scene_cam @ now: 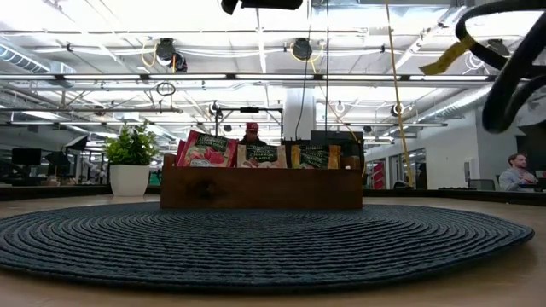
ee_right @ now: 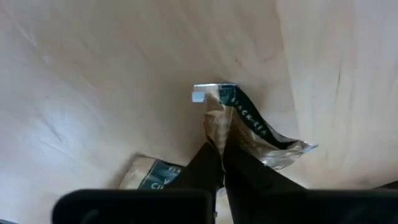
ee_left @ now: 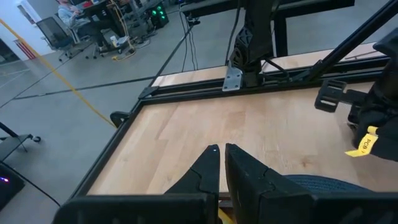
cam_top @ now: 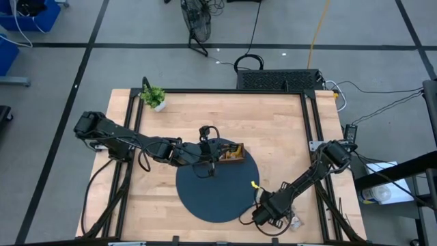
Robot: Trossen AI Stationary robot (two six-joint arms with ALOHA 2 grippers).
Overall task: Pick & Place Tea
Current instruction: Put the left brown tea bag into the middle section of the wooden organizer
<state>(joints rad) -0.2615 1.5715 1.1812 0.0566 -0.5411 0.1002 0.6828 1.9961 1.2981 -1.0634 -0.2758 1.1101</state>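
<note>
Overhead first: the right gripper (cam_top: 268, 217) is seen at lower right of the frame, just off the edge of the round dark mat (cam_top: 217, 184), low over the bare table (cam_top: 287, 137). The left gripper (cam_top: 207, 158) is parked at frame centre, beside the wooden tray (cam_top: 230, 154) on the mat's upper part. A potted plant (cam_top: 153, 97) is seen at upper left.

Low view: the tray is seen centre frame on the mat, with red, beige-green and orange sachets standing upright in its three compartments. No gripper tips are shown here.

Left wrist view: the left fingers (ee_left: 208, 171) are pressed together, nothing between them.

Right wrist view: the right fingers are closed on a beige-and-green tea sachet (ee_right: 249, 127), pinched at its near edge; the sachet is crumpled and its long axis runs away from the fingers toward frame upper centre. A second sachet (ee_right: 149, 175) is lying flat at lower left, just beside the fingers, not gripped.

Judged next: the held sachet is to be carried from lower right up-left across the mat to the tray; the right arm is the one holding it.
</note>
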